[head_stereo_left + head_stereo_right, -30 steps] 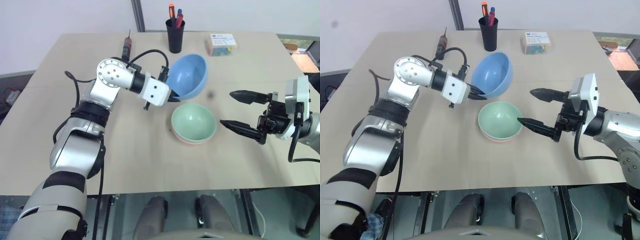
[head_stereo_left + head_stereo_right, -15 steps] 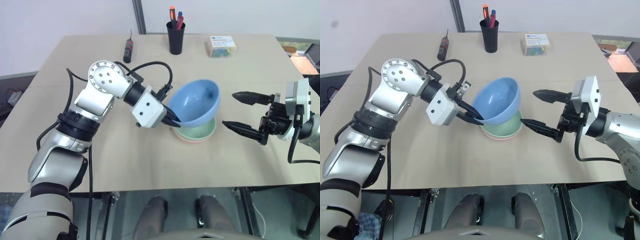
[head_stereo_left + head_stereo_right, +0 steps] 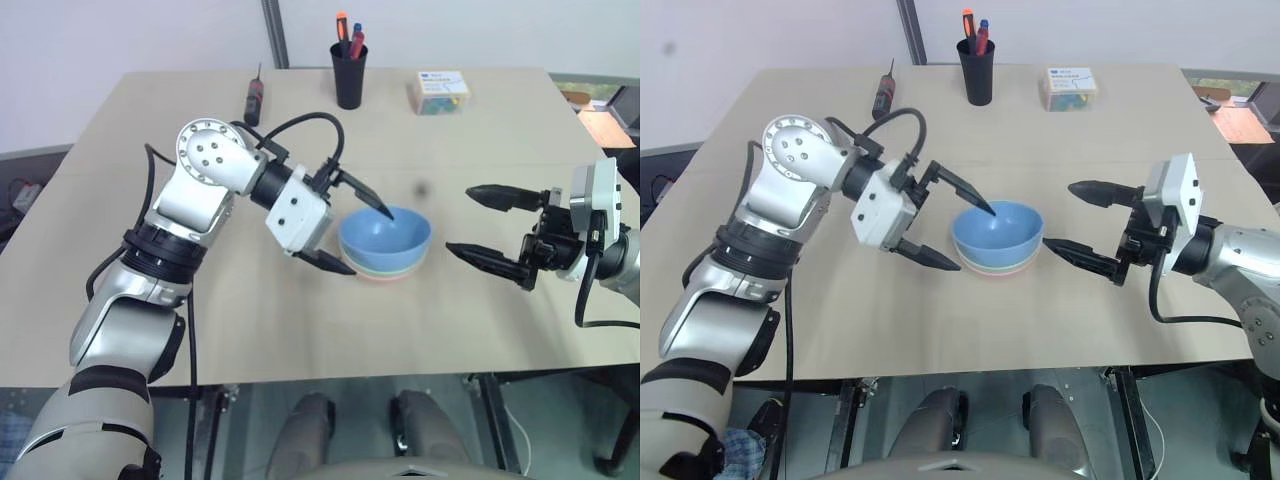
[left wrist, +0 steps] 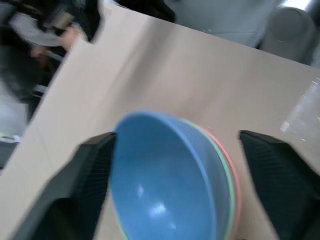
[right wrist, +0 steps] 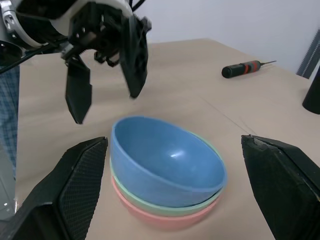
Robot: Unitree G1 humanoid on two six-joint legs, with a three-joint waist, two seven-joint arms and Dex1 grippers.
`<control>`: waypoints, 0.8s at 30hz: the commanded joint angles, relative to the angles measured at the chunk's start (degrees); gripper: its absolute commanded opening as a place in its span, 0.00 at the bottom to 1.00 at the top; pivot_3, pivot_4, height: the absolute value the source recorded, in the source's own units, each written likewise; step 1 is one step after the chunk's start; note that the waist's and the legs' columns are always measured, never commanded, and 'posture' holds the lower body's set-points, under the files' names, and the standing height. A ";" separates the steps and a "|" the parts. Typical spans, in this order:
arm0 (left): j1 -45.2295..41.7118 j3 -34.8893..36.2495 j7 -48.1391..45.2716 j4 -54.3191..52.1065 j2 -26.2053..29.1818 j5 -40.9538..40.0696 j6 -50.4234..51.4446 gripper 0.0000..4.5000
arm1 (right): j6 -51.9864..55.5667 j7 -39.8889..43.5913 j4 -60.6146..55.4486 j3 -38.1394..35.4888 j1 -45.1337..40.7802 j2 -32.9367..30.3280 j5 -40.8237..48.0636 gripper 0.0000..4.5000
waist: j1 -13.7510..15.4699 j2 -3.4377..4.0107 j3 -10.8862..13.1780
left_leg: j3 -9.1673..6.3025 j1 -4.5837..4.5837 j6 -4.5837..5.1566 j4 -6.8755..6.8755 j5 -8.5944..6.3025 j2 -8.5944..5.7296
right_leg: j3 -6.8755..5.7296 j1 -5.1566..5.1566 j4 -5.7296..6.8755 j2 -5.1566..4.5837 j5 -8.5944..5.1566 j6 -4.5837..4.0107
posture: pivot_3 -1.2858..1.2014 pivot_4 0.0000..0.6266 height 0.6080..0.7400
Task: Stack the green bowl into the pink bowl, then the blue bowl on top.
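The stack looks finished: the blue bowl sits tilted in the green bowl, which shows as a thin mint rim above the pink bowl at the bottom, all three nested near the middle of the desk, a little toward its near edge. Judging from this, both steps of the task are done and what is left is only for the arms to clear away. At the left, the left gripper reaches in from the left side of the desk, wrist bent and pointing across toward the right and slightly down; its jaws stand wide and hold nothing, one finger poised over the far-left rim of the blue bowl, the other low beside the stack on the near-left side, apart from it as far as can be seen. A screwdriver lies toward the far-left part of the desk, a black pen cup stands at the far edge near the middle, and a small box sits to its right. At the right, the right gripper hangs level over the desk's right side, aimed at the stack and near it, jaws wide and empty.
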 commanded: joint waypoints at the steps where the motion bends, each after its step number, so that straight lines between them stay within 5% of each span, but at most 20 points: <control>1: 3.61 7.73 6.04 -1.59 0.55 -8.23 13.23 0.99 | -2.20 1.02 -0.02 -2.52 1.16 -0.98 -0.82 1.00 | -0.03 0.00 0.00 | 0.00 0.00 0.00 0.00 0.00 0.00 | 0.00 0.00 0.00 0.00 0.00 0.00 | 0.52 0.24 0.79; 5: 12.64 16.52 15.86 2.39 2.68 -7.63 19.17 0.99 | -3.05 2.93 0.41 -4.16 4.87 -1.11 -0.75 1.00 | -0.13 0.02 -0.01 | -0.01 0.07 0.00 -0.03 0.00 0.05 | 0.02 -0.02 0.03 0.01 0.00 0.00 | 0.52 0.24 0.79; 15: 40.76 32.32 24.33 -10.37 7.91 -8.68 24.41 0.99 | -9.63 10.93 8.96 -7.73 12.25 -2.15 -4.12 1.00 | 0.45 0.01 0.00 | -0.02 0.04 0.01 -0.06 -0.01 0.08 | 0.02 0.00 -0.03 -0.11 0.00 0.00 | 0.52 0.24 0.79; 24: 52.63 37.80 29.07 -20.19 5.72 -9.49 25.22 0.99 | -18.11 15.77 19.62 -4.44 10.73 0.16 -9.09 1.00 | 0.65 0.03 0.00 | 0.02 0.21 0.02 -0.08 -0.02 0.09 | 0.04 0.14 -0.02 -0.18 0.01 0.00 | 0.52 0.24 0.79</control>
